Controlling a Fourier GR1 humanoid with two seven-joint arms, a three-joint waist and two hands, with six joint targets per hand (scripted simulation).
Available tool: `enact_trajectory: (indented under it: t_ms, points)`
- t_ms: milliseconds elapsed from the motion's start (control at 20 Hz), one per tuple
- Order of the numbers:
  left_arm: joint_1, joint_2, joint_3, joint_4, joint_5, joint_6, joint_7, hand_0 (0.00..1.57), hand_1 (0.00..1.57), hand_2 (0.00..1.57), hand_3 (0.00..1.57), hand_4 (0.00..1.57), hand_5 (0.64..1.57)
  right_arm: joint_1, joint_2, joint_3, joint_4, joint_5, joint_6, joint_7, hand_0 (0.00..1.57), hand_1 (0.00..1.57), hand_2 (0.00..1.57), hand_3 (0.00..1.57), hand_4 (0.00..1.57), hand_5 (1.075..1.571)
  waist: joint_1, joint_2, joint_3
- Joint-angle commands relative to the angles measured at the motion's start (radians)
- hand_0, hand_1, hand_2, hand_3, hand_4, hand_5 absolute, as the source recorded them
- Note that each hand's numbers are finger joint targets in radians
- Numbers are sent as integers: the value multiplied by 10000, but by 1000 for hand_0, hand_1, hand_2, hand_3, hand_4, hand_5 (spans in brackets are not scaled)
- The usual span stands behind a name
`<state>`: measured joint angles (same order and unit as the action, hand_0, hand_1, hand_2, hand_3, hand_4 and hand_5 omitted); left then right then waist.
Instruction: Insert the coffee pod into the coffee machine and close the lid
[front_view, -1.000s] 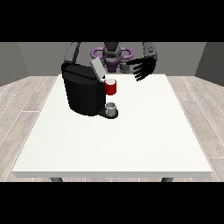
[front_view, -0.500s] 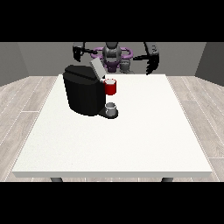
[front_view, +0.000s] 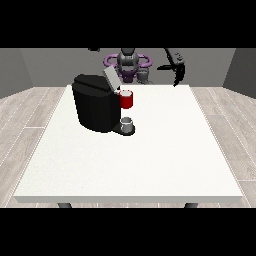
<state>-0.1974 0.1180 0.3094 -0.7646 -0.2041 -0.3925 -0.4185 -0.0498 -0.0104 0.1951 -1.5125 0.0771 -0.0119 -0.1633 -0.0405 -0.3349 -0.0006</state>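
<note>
The coffee machine (front_view: 97, 102) stands on the white table (front_view: 150, 160) with its lid (front_view: 110, 77) raised; closing it appears outstanding. A red thing at the machine (front_view: 126, 99) sits above a grey thing (front_view: 127, 121) on the base. The hand at the view's right (front_view: 176, 67) hangs high, grasping nothing, fingers unclear. No pod is identifiable.

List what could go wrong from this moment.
1. The hand at the view's right is raised above the table's far edge, far from the coffee machine; a long reach may knock the machine's raised lid.
2. A grey thing sits at the machine's base below a red thing at the machine; a sweeping arm could hit either.
</note>
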Motion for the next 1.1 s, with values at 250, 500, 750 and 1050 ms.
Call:
enact_trajectory:
  t_ms: [250,500,750,1050]
  points:
    - [372,-20,-477,-1889,676,-452,-341,0,0,0,0,118,1571,-713,102,544,-756,577,-1565,466,0,0,0,0,287,1571,798,1980,6]
    - [446,-142,-788,-2224,777,-691,-772,0,0,0,0,174,1571,-2603,104,-542,204,1223,-1680,616,0,0,0,0,211,1571,1280,2868,6]
    - [258,-448,-1107,-3089,898,-233,-616,0,0,0,0,183,1571,-3425,-130,-1159,1029,1109,-1523,484,0,0,0,0,344,1571,1321,3243,7]
    - [1596,-345,-1591,-4396,1000,-733,-218,0,0,0,0,284,1571,-3449,-139,-1781,2207,1011,-1864,272,0,0,0,0,414,1571,1730,3101,7]
